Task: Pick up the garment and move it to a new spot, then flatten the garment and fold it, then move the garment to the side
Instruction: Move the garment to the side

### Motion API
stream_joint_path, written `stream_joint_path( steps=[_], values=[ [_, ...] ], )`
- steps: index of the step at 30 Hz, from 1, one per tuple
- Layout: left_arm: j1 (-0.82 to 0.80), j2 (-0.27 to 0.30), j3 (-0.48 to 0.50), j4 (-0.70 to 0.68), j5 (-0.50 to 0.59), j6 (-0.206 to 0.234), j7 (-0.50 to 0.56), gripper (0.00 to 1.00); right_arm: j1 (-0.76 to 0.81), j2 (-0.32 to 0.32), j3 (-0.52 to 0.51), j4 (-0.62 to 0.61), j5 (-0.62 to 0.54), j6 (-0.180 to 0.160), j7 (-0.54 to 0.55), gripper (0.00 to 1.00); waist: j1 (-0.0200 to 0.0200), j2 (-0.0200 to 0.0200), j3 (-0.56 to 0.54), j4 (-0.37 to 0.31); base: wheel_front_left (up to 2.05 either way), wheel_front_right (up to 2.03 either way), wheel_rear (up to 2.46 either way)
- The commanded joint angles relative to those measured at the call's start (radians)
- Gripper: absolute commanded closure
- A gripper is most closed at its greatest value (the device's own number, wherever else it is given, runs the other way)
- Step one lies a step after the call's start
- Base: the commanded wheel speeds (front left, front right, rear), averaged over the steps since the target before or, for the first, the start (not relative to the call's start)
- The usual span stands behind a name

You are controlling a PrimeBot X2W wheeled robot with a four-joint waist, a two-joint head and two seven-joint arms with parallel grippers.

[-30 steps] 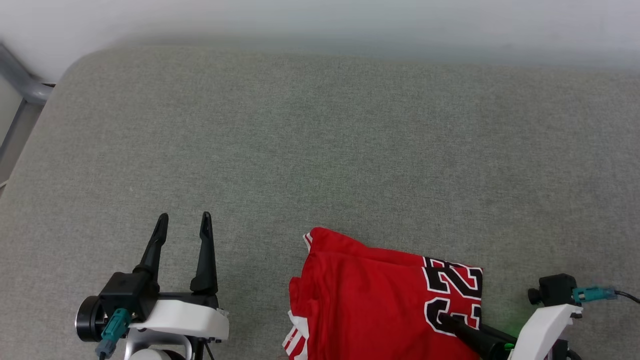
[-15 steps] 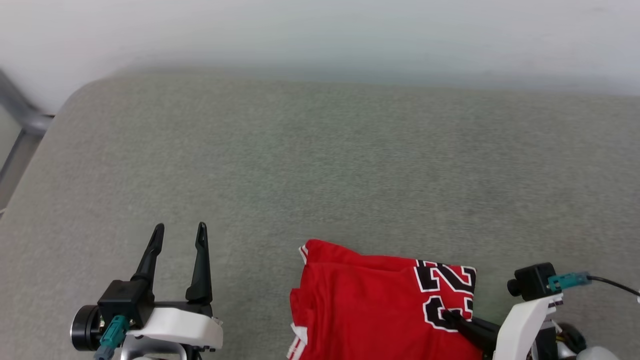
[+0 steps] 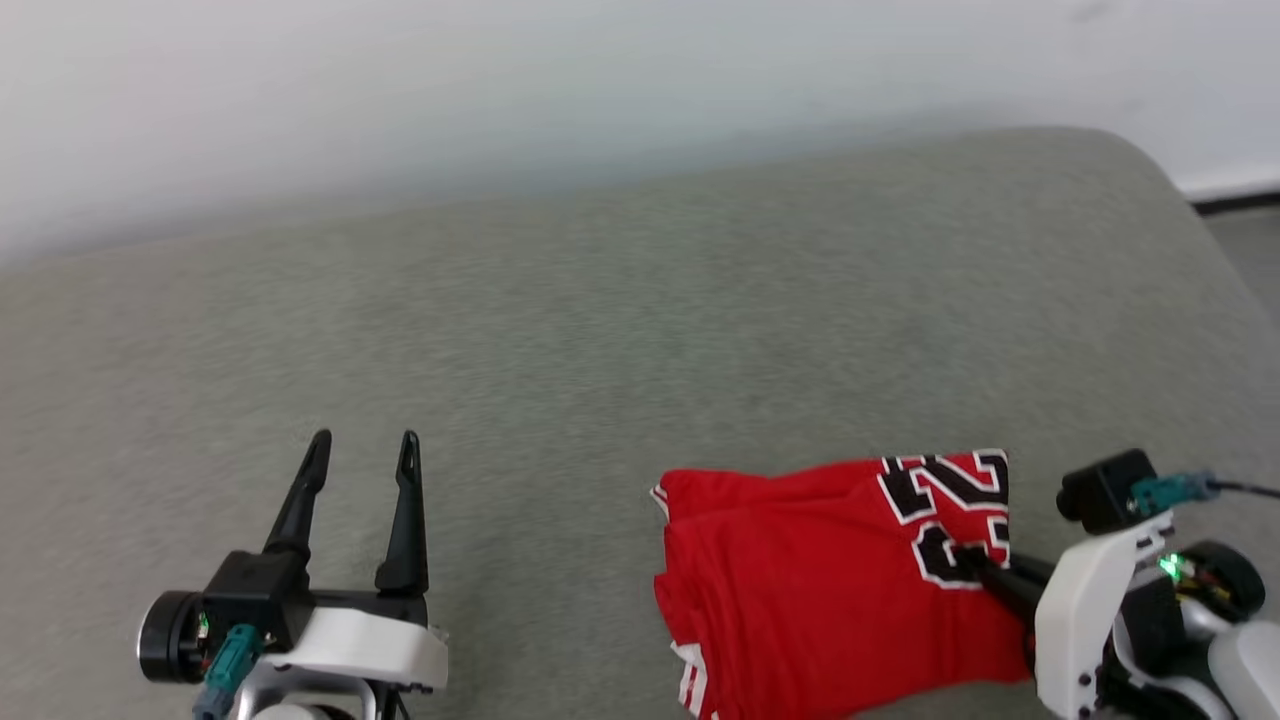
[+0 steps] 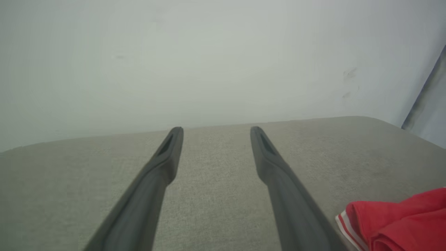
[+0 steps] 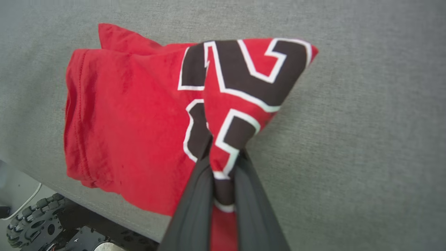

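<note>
Grey cushion (image 3: 600, 300) carries the folded garment (image 3: 820, 590) at its near edge, rightward, in our head view, nearest our right gripper (image 3: 965, 562); our left wrist view has the left gripper (image 4: 214, 130) spread empty, and our right wrist view shows us pinching its numbered corner, the rest lying leftward.

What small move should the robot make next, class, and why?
Probably raise the right gripper a little, then carry the garment aside: its jaws are shut on a pinch of the lettered edge, the garment lies folded on the grey cushion, and the left gripper hangs open and empty.
</note>
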Motion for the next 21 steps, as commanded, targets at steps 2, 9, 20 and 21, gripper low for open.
stream_joint_path(
  steps=[2, 9, 20, 21],
  values=[
    [-0.048, 0.004, -0.001, -0.015, 0.012, -0.005, -0.002, 0.0, -0.093, -0.008, 0.001, 0.001, -0.013, -0.001, -0.02, 1.0, 0.0, 0.0, 0.081, -0.18, 0.0, 0.0, 0.0],
    [-0.13, 0.04, 0.006, -0.035, 0.036, -0.005, 0.007, 0.0, -0.3, -0.008, 0.02, 0.105, -0.02, -0.001, -0.101, 1.0, 0.0, 0.0, 0.203, -0.311, 0.0, 0.0, 0.0],
    [-0.326, 0.106, -0.052, -0.148, 0.108, -0.045, 0.094, 0.0, -0.55, -0.117, -0.067, 0.392, -0.014, -0.001, -0.253, 1.0, 0.0, 0.0, 0.452, -0.292, 0.0, 0.0, 0.0],
    [-0.345, 0.111, -0.059, -0.158, 0.114, -0.051, 0.103, 0.0, -0.566, -0.132, -0.078, 0.416, -0.018, -0.001, -0.267, 1.0, 0.0, 0.0, 0.472, -0.287, 0.0, 0.0, 0.0]
  ],
)
